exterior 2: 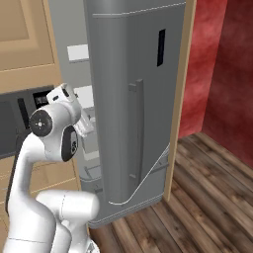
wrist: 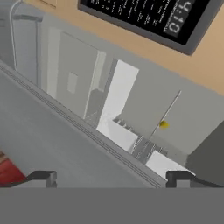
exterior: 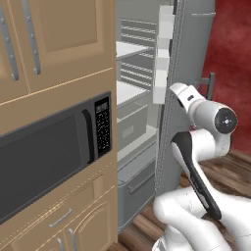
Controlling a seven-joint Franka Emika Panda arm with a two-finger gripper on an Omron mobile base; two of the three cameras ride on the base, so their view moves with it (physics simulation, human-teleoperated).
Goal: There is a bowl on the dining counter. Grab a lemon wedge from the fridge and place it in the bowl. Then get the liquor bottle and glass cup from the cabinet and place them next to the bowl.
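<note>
The grey steel fridge [exterior: 133, 93] stands open, its door [exterior 2: 138, 99] swung out towards me. My arm reaches to the door's edge, still outside the fridge, level with the white shelves [exterior: 128, 90]. In the hand view, which is rolled, the tiny yellow lemon wedge [wrist: 163, 124] lies on a grey inner surface ahead, to the right of centre. My gripper [wrist: 111, 179] is open, its dark fingertips [wrist: 41, 177] far apart with nothing between them, still well short of the wedge. The bowl, dining counter, liquor bottle and glass cup are out of view.
A black microwave [exterior: 44, 152] is built into light-wood cabinets left of the fridge; its display [wrist: 144, 17] shows in the hand view. White door bins [exterior: 162, 73] line the door's inner edge. A red wall [exterior 2: 217, 74] and wood floor [exterior 2: 197, 197] lie to the right.
</note>
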